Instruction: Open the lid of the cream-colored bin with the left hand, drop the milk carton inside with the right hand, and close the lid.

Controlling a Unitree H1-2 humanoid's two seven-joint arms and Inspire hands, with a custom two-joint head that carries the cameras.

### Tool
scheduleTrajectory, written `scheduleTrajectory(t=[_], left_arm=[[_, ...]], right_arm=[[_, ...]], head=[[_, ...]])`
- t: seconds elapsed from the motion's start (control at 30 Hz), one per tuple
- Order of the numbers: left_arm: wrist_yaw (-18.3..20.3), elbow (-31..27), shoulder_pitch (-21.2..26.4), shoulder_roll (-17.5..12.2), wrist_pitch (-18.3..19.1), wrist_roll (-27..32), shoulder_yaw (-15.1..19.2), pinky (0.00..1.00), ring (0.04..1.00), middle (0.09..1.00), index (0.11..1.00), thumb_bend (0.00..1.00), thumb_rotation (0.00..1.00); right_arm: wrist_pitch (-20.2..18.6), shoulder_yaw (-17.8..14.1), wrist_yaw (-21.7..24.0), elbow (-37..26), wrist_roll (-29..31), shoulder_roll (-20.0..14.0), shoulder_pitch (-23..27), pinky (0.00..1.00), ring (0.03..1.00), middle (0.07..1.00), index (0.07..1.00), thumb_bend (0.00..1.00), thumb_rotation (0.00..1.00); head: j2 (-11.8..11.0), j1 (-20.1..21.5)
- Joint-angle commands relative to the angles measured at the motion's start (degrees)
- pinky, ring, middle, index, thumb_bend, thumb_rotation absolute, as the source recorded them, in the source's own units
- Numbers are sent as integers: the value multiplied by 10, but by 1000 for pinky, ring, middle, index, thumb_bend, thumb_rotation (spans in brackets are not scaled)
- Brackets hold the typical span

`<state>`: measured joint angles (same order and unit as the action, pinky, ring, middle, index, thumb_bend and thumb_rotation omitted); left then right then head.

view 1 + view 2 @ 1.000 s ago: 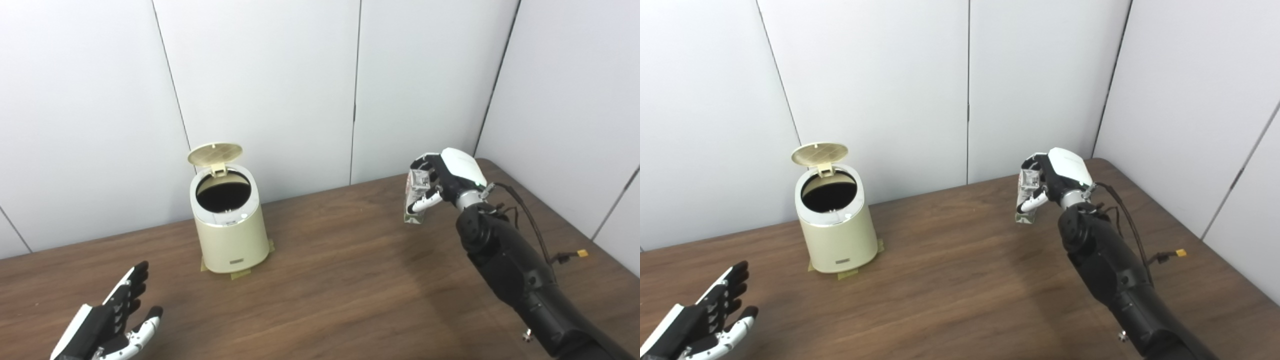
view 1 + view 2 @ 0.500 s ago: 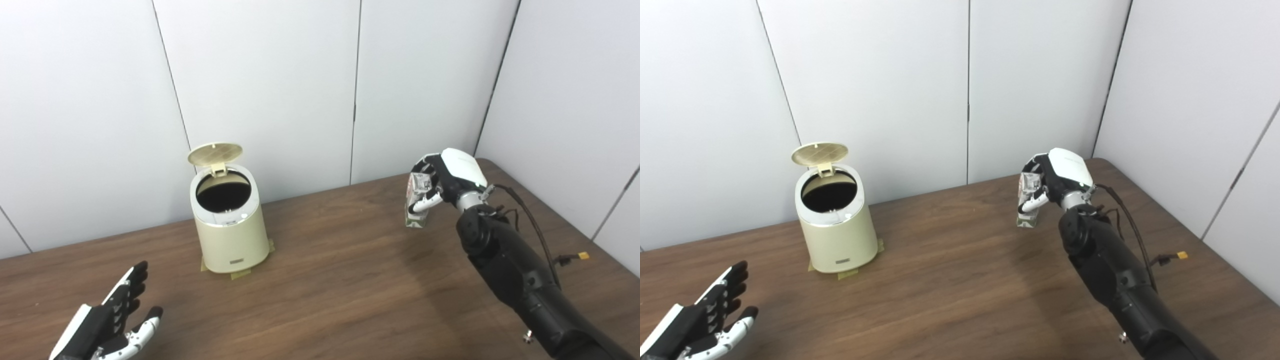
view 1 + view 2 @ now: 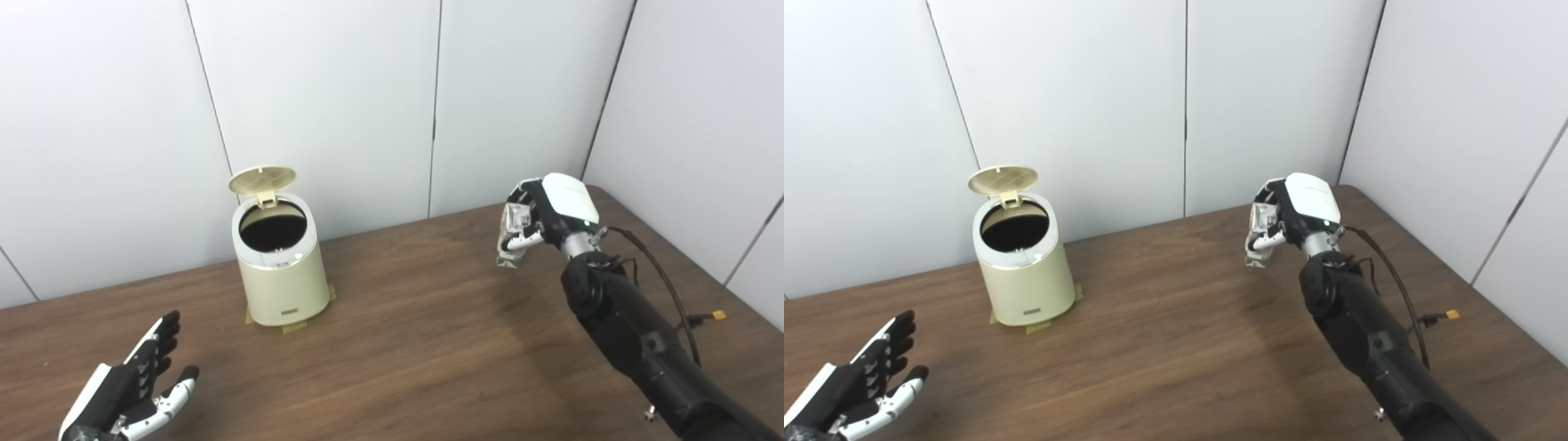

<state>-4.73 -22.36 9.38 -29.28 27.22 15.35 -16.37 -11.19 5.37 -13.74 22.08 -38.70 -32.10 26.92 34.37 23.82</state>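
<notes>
Nearest, my left hand (image 3: 125, 392) lay released above the wooden surface (image 3: 398, 361), fingers spread. Farther right, my right hand (image 3: 548, 211) grasped the milk carton (image 3: 511, 236), lifted clear, long axis near upright. Farthest left, cream-colored bin (image 3: 278, 282), lid (image 3: 262, 180) up. Step, I judged: carry carton left over the opening.

Cream-colored bin (image 3: 278, 269) stands lid (image 3: 262, 180) up; milk carton (image 3: 511, 236) held above the table, well right.
</notes>
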Motion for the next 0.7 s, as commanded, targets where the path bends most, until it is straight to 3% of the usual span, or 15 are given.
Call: scheduleTrajectory(t=[0.0,0.2,0.3,0.47,0.53,0.67], left_arm=[[-10,-16,23,-9,-3,-8,7,1000,1000,1000,1000,189,0],[-14,-17,21,-5,-3,-12,7,1000,1000,998,1000,185,0],[-13,-18,20,-6,-3,-18,5,1000,1000,1000,1000,186,0],[-14,-17,18,2,-3,-11,6,1000,1000,1000,1000,188,0],[-14,-16,17,6,-3,-13,6,1000,1000,998,1000,197,0],[-4,-10,13,18,-3,-29,9,1000,1000,992,1000,216,63]], right_arm=[[15,-7,-24,-10,-7,-14,25,404,396,518,498,517,0],[0,-12,-18,-57,-16,-14,17,430,395,509,504,518,0],[12,-16,-29,-80,-18,-13,13,419,389,512,509,516,0],[3,-26,-15,-154,-16,-1,4,414,393,516,502,516,0],[21,-20,-21,-175,-29,-2,4,338,393,506,507,501,0],[34,-12,-21,-206,-41,12,12,304,383,505,529,493,0]], head=[[0,-1],[-2,-5],[-2,-8],[-4,-18],[-4,-27],[-1,-43]])
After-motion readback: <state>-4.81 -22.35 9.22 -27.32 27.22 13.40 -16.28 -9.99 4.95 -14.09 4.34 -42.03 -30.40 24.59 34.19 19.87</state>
